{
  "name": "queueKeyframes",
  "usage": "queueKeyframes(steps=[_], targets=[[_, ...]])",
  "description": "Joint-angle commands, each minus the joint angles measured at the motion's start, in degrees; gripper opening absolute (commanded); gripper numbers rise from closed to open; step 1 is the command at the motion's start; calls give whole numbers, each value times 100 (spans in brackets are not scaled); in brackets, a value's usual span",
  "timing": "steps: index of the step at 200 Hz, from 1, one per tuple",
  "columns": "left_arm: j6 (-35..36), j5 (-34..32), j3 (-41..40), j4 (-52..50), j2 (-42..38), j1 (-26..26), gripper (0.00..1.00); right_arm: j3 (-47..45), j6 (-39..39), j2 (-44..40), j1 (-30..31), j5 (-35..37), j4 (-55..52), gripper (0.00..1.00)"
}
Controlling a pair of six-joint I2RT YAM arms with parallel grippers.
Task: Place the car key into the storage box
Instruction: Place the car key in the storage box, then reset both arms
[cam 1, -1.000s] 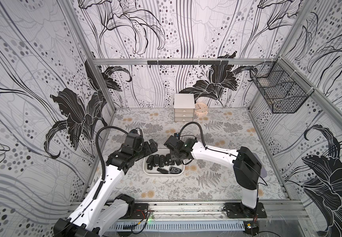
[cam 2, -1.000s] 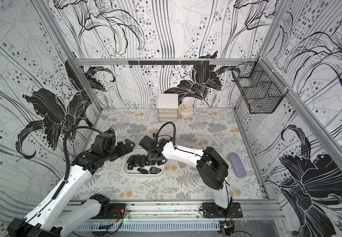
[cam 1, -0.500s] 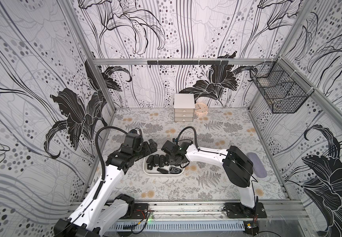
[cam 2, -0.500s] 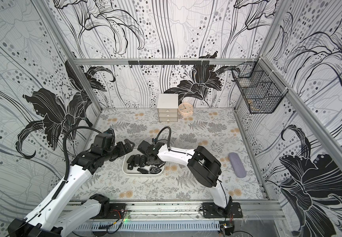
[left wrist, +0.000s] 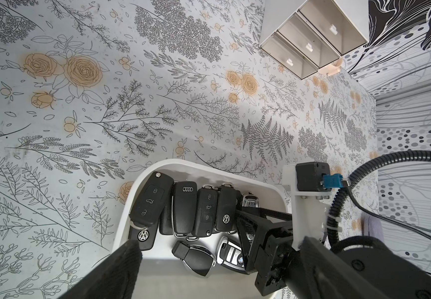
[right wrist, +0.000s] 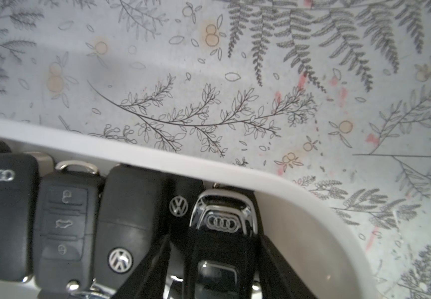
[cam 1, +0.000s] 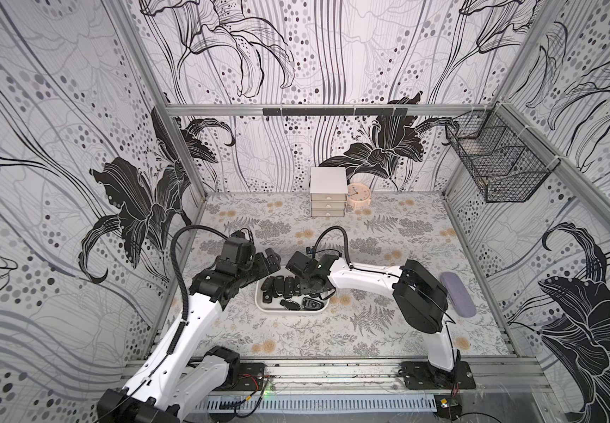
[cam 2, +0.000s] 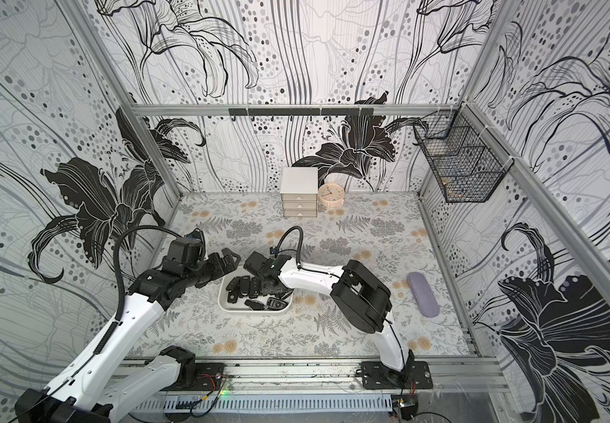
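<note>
Car key (right wrist: 222, 233) is glossy black, chrome-trimmed, four-ring badged, lying in the storage box (right wrist: 157, 158).

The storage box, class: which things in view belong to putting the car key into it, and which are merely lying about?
Job in hand: storage box; car key with the chrome end, between the jaws of the right gripper; other key fobs lying in the box.
Lying about: white drawer cabinet; round clock; wire basket; lilac case.
</note>
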Motion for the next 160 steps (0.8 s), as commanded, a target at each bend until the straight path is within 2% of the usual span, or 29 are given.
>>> queueKeyframes(steps=[1, 79, 95, 113, 123, 160], targets=[[145, 62, 132, 76, 12, 75, 99, 59, 103, -135, -1, 191, -211, 64], [70, -167, 185, 142, 183, 76, 99, -181, -139, -1076, -1, 530, -203, 72], [73, -327, 236, 125, 238, 73, 99, -341, -282, -1345, 2, 691, -132, 79], [59, -618, 350, 47, 335, 76, 99, -531, -560, -1676, -7, 818, 14, 92], [50, -831, 425, -12, 408, 78, 99, -601, -765, -1832, -9, 1145, 28, 99], [195, -1537, 584, -95, 724, 77, 99, -1129, -1328, -2571, -126, 1975, 278, 100]])
